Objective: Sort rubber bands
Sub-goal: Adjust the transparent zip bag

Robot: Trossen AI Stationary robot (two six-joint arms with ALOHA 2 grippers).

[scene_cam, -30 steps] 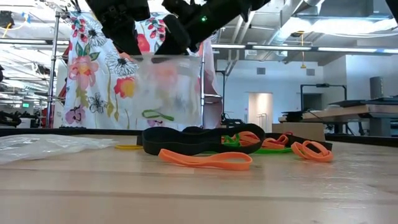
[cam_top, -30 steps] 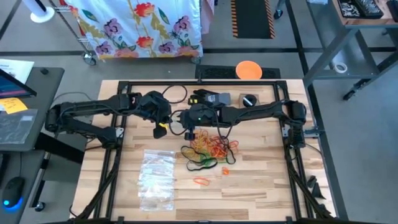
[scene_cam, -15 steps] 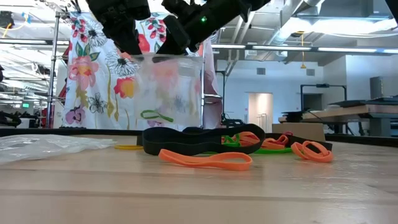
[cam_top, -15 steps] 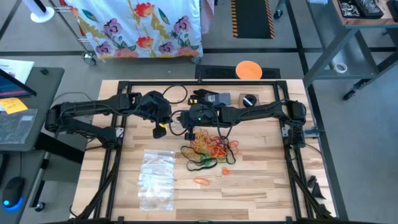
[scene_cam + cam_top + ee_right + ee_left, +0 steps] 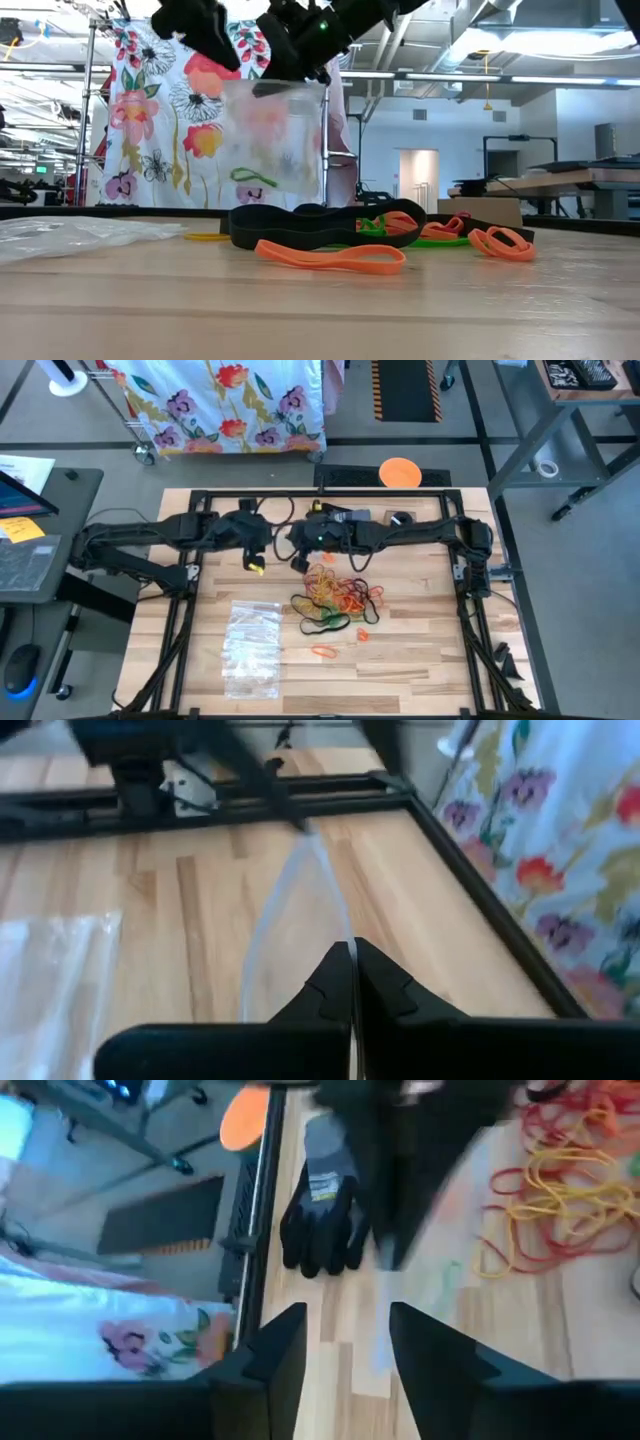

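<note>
A clear plastic bag [image 5: 272,140] hangs above the table with one green rubber band [image 5: 252,180] inside it. My right gripper [image 5: 285,70] is shut on the bag's top edge. My left gripper [image 5: 215,40] stands open just up and to the left of the bag's other top corner, with nothing between its fingers [image 5: 290,1350]. The rubber bands [image 5: 340,595] lie in a mixed heap of green, orange, yellow, red and black in the middle of the table, below both grippers [image 5: 258,555] [image 5: 298,555]. A few loose ones [image 5: 330,258] lie nearer. My right gripper pinches the bag's top edge [image 5: 345,945] between its two fingers, slanting down from the table's right side. The bag hangs below the fingers, clear of the table, its mouth edge running away from them toward the left arm [image 5: 300,840]. One layer or two, I cannot tell.
A stack of empty clear bags [image 5: 252,645] lies at the near left of the table. A black glove [image 5: 325,1210] lies by the far edge, next to a small black round object [image 5: 400,518]. A black frame rail [image 5: 200,500] borders the table top. An orange disc [image 5: 399,471] lies beyond it.
My left gripper has let go of the bag's top corner, rolled and risen away from it to the left. My right gripper has kept its hold and moved slightly up. The bag now hangs from the right gripper alone, a little higher, its top edge tilted.
</note>
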